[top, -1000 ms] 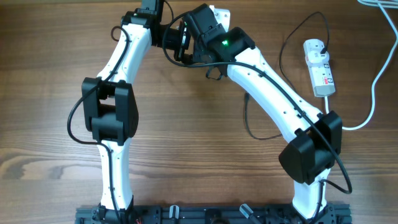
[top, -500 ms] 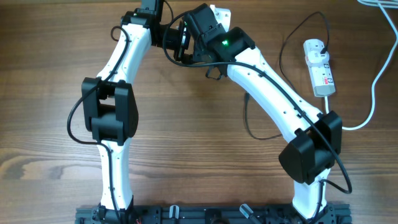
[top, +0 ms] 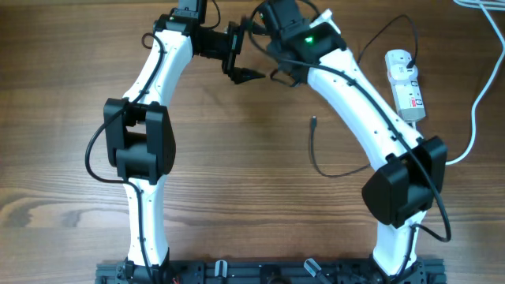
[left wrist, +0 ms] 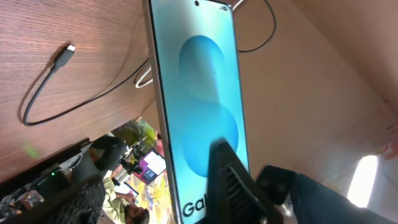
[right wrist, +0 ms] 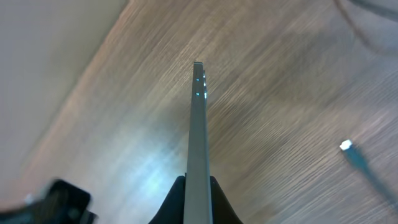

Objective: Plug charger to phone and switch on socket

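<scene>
My right gripper [right wrist: 198, 186] is shut on the phone [right wrist: 198, 124], which shows edge-on above the wooden table. In the left wrist view the phone [left wrist: 199, 93] shows its cyan screen and "Gal" lettering. My left gripper [top: 245, 57] is open, with one finger to the right of the phone [left wrist: 233, 180] and the other to its left. The charger cable [top: 316, 158] lies on the table with its loose plug tip [top: 313, 121] free, also seen in the left wrist view [left wrist: 69, 48] and the right wrist view [right wrist: 346, 145]. The socket [top: 405, 85] lies at the far right with the white adapter [top: 397, 57] in it.
A thick white cord [top: 473, 118] runs from the socket toward the right edge. Both arms meet at the table's far edge. The black base rail [top: 268, 272] runs along the front.
My right arm has swung back and to the right, carrying the phone with it. The cable's plug tip now lies uncovered on the table. My left gripper's open fingers have come into sight.
</scene>
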Robot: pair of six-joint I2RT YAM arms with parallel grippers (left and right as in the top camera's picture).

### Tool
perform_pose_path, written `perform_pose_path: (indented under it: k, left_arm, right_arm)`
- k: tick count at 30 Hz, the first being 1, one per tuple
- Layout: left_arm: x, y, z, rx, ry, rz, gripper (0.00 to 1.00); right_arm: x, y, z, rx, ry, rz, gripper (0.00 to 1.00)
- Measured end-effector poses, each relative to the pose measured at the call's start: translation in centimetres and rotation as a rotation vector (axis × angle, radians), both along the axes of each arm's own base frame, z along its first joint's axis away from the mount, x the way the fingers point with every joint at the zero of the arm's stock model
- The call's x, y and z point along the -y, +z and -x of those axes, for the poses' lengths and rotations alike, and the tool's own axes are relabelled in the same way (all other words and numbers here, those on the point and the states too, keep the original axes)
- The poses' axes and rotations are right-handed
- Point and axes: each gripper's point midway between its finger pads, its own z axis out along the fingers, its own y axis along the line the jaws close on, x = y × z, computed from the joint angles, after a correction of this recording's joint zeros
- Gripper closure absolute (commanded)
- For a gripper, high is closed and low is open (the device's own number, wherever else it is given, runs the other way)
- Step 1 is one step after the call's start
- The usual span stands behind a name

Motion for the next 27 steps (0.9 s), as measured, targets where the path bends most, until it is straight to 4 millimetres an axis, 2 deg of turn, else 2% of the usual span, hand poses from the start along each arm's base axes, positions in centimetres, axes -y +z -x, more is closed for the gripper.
perform_pose_path:
  k: [4,7,10,11,13,14,18,24,27]
  left_arm:
    - [0.0,-0.1,-0.1,-0.032,0.013,-0.008,0.18]
    - [-0.1,-0.3,-0.3,-0.083,0.040,-0.030,0.19]
    - [-0.2,-0.5,-0.4,-0.106,0.055,-0.041,0.22]
    - [-0.2,-0.5,-0.5,-0.116,0.060,-0.042,0.22]
    - [-0.1,-0.1,-0.6,-0.119,0.059,-0.021,0.23]
    - [0.0,0.4,-0.7,-0.115,0.049,0.005,0.22]
    - [0.4,2.2,0.1,-0.173,0.003,0.096,0.24]
    - [0.4,3.8,1.0,-0.251,-0.046,0.178,0.31]
    - [0.4,4.3,1.2,-0.268,-0.059,0.197,0.35]
  right_arm:
    - [-1.7,0.1,0.0,-0.010,-0.119,-0.190,0.96]
    - [-2.1,0.9,0.8,-0.028,-0.133,-0.239,0.96]
    - [-1.2,4.4,2.3,0.010,-0.138,-0.269,0.96]
    - [-0.8,6.6,3.1,0.040,-0.136,-0.291,0.96]
    - [-0.2,9.3,4.1,0.083,-0.138,-0.325,0.96]
    - [-0.1,9.9,4.4,0.088,-0.146,-0.334,0.96]
    - [-0.2,9.7,4.9,0.065,-0.210,-0.377,0.96]
    - [-2.7,9.7,6.3,0.061,-0.203,-0.394,0.96]
    - [-2.9,9.6,6.5,0.066,-0.211,-0.385,0.96]
